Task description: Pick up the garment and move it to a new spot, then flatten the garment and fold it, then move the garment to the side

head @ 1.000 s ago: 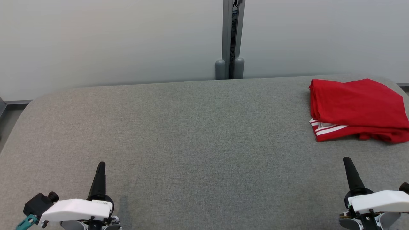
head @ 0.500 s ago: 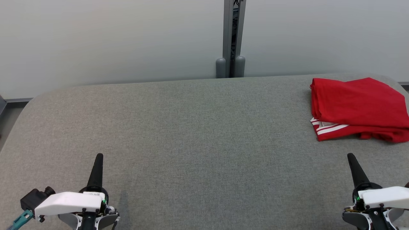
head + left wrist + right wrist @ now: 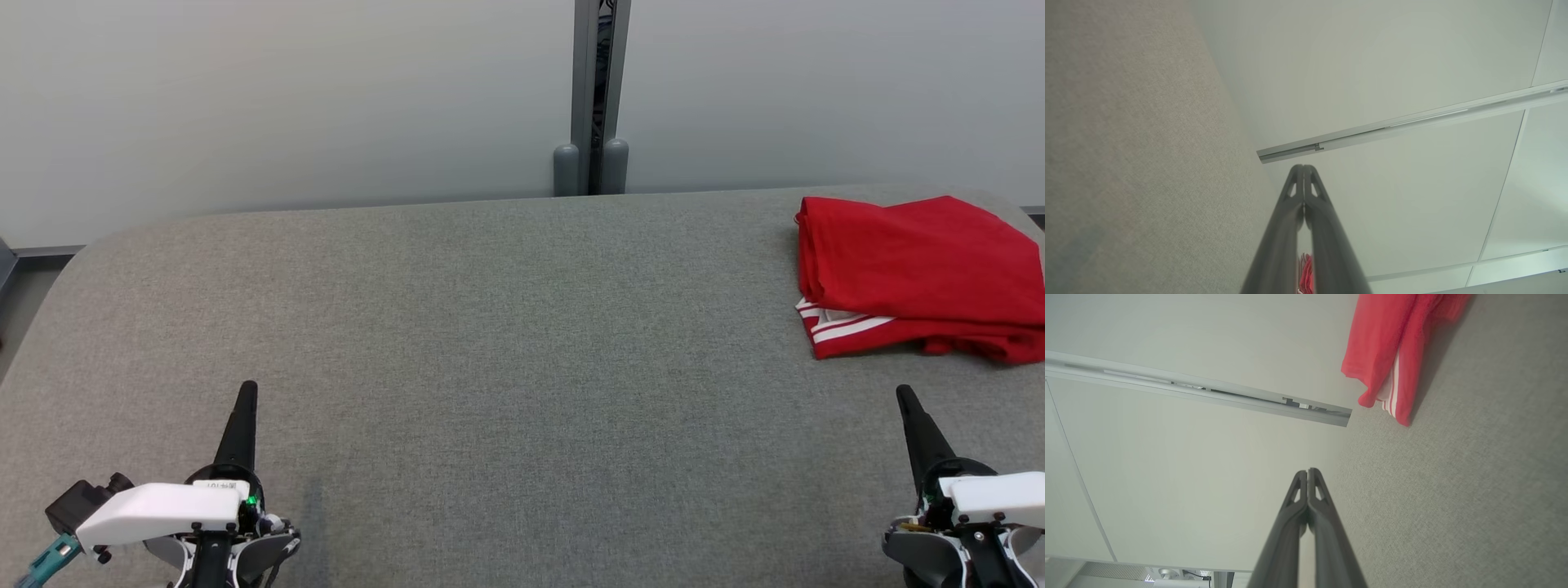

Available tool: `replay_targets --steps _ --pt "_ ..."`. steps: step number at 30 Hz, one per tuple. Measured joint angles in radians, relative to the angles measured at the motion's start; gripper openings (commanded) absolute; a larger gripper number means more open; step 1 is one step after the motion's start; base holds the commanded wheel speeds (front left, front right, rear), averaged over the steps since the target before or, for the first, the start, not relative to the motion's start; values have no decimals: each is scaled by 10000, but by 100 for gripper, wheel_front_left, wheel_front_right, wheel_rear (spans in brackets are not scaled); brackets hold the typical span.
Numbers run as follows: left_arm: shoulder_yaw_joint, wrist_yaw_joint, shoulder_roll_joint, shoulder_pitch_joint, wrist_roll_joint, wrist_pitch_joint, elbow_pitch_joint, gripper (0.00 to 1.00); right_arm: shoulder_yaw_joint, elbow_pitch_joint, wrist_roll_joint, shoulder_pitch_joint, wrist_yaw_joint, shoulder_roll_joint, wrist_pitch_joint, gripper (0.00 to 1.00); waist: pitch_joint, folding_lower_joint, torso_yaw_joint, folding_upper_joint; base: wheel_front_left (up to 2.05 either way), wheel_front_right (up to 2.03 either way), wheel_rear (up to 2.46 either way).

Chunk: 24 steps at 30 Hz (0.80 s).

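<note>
Both pairs of jaws are shown pressed together and empty: the left gripper at the near left, the right gripper at the near right. The folded red garment is found ahead of the right gripper and apart from it, its long axis laid crosswise at the far right of the counter. No obstacle is seen between them, and the right arm is judged the nearer.
</note>
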Motion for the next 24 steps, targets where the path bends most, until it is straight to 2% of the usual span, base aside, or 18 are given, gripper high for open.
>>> replay_targets --steps 24 --pt "221 -180 12 -410 -1812 456 105 0 -453 88 1843 -345 0 33 556 0 113 0 45 0 0 0 0"
